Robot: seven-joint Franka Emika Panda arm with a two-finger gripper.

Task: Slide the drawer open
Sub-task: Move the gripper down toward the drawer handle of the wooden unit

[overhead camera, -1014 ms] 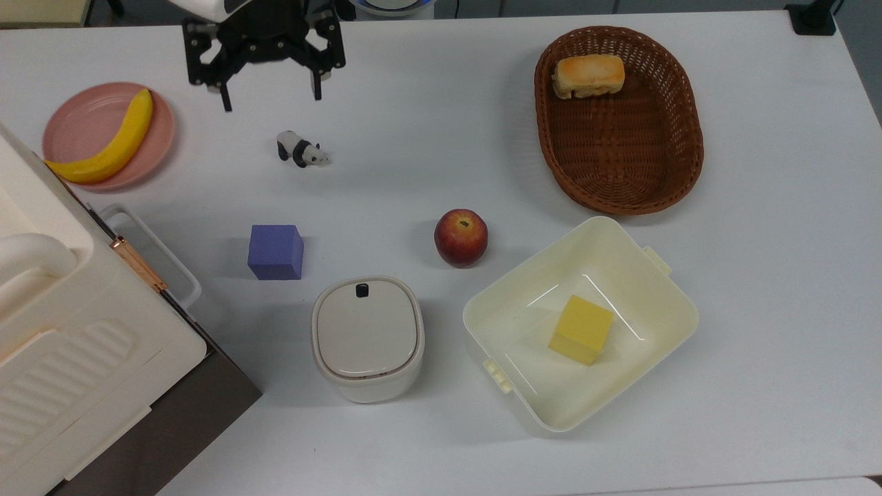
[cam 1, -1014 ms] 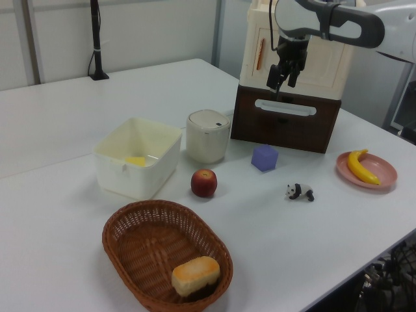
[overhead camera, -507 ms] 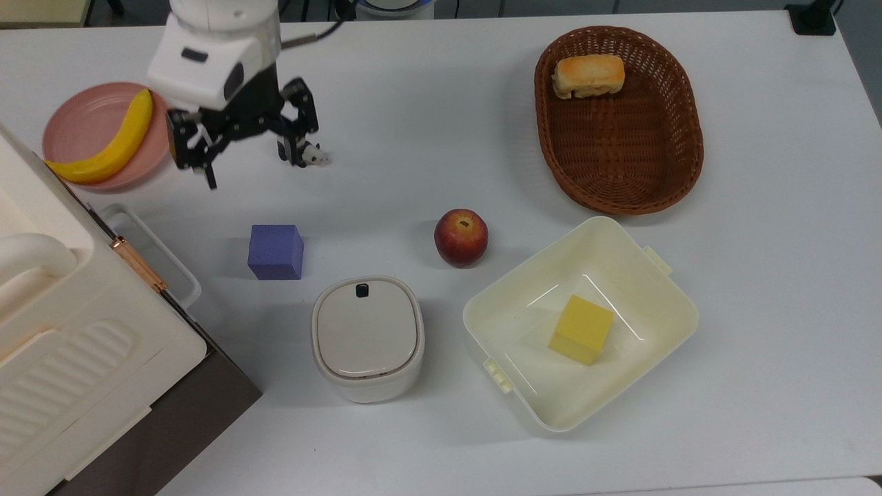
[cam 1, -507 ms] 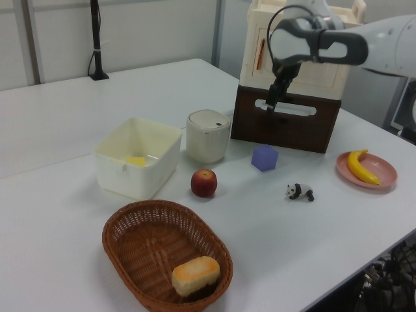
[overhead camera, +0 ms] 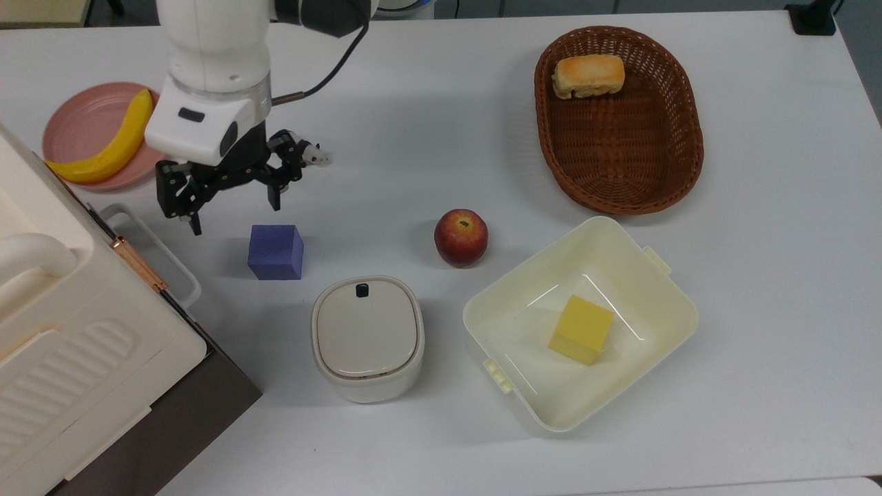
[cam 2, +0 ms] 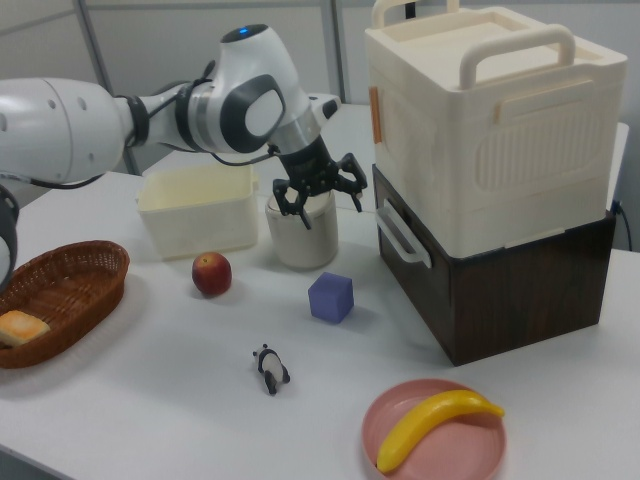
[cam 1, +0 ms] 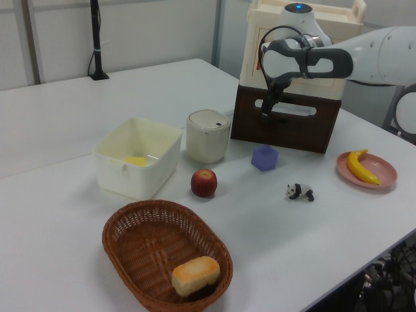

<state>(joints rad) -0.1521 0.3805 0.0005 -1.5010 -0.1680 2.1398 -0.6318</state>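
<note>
The drawer (overhead camera: 189,413) is a dark brown wooden unit at the top view's lower left, under a cream box with a ribbed lid (overhead camera: 69,358). Its front panel (cam 1: 286,130) carries a white loop handle (overhead camera: 160,256) and sits pushed in flush. My gripper (overhead camera: 234,215) hangs open just to the right of the handle in the top view, above the table and apart from it, with nothing between its fingers. In the left view the gripper (cam 1: 266,107) overlaps the handle (cam 1: 296,108). The right view shows the gripper (cam 2: 320,203) left of the handle (cam 2: 400,236).
A purple cube (overhead camera: 275,251) lies just below the gripper, with a cream lidded canister (overhead camera: 367,337) beyond it. A panda toy (overhead camera: 315,157) peeks from behind the wrist. Also on the table: an apple (overhead camera: 460,238), a cream tub (overhead camera: 503,310) with a yellow block, a basket (overhead camera: 682,158), a pink plate (overhead camera: 76,117) with a banana.
The gripper has travelled from the table's far edge, past the panda toy, toward the drawer handle. It stayed open and turned slightly.
</note>
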